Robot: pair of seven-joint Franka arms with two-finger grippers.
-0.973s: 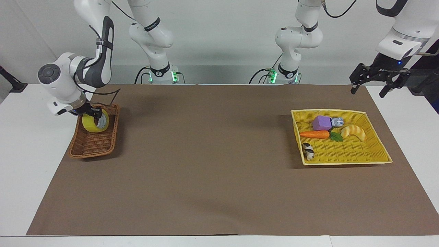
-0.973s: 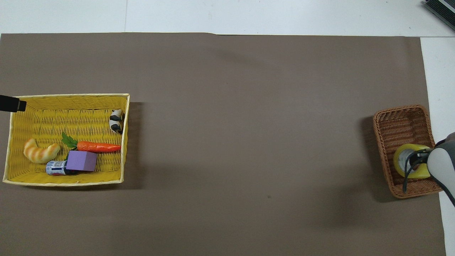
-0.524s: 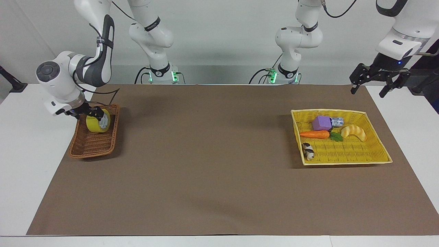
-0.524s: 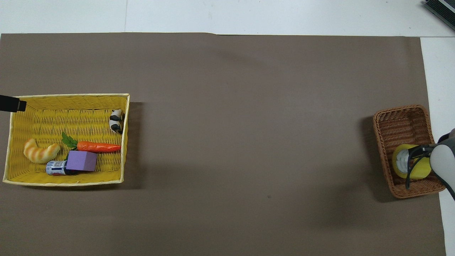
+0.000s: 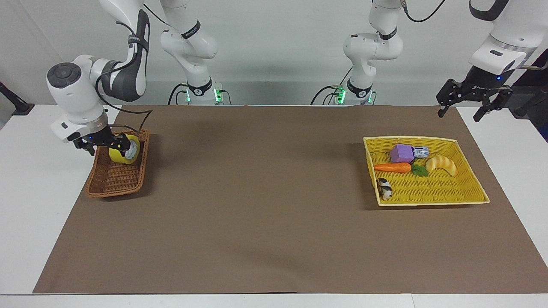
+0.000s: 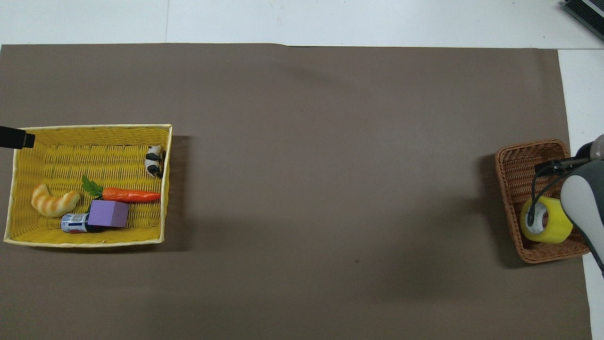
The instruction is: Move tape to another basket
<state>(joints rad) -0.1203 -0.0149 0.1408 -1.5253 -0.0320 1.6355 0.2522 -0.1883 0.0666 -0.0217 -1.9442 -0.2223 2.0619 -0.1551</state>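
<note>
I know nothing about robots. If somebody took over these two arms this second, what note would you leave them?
Right claw: open, rising from the yellow translucent roll of packing tape; it has let go of the roll.
Left claw: open, waiting in the air over its own end of the table.
Tape: inside the small brown woven wicker basket, at the end nearer the robots.
Done: the tape has reached that basket.
Left: probably just finish lifting the right arm away.

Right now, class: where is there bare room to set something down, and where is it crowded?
Bare: the brown mat between the wicker basket and the yellow basket. Crowded: the yellow basket's end nearer the robots, around the carrot.
</note>
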